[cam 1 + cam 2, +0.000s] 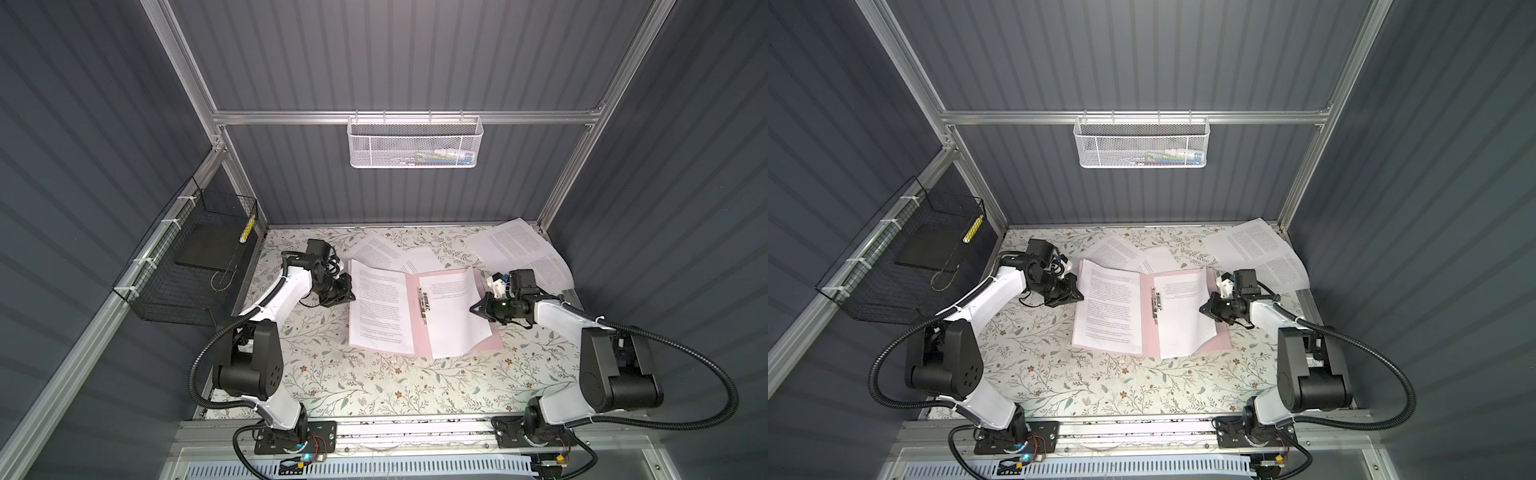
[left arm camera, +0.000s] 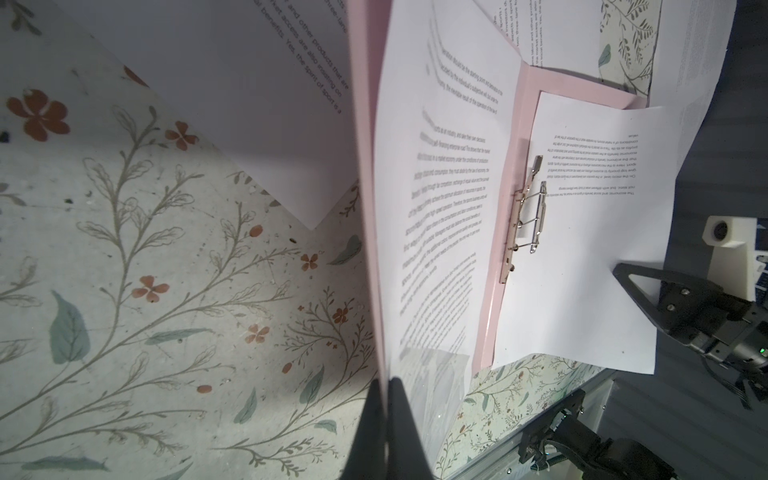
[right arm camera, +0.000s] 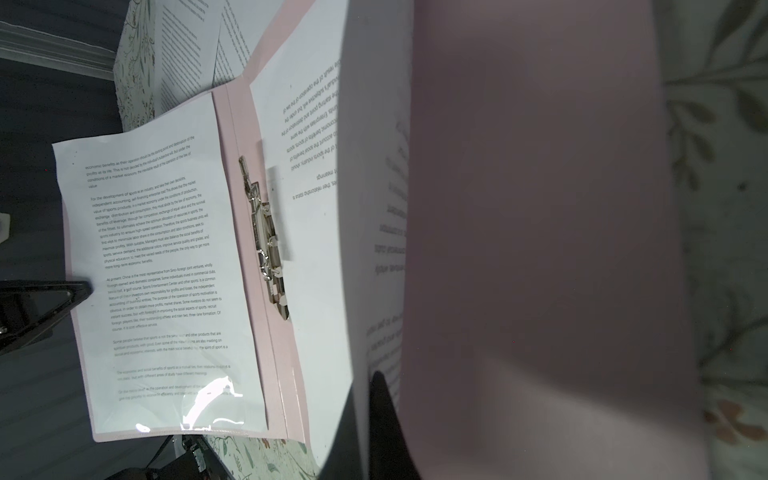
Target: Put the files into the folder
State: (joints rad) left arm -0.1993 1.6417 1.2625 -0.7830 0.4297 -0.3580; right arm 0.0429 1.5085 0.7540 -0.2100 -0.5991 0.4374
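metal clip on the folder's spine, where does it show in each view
Top view: metal clip mid-table, on the open folder.
Top view: same spot.
Left wrist: on the pink spine strip.
Right wrist: on the pink spine strip.
Shared landmark: the folder's pink spine.

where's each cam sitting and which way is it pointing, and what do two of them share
Top views: high overhead, looking down at the table and open folder; both arms, left gripper and right gripper show.
Left wrist: behind the left gripper, facing across the folder toward the right gripper; its own closed fingertips show.
Right wrist: behind the right gripper, facing back across the folder toward the left gripper; both own fingers show.
Shared: both wrist views see the metal clip from opposite sides.
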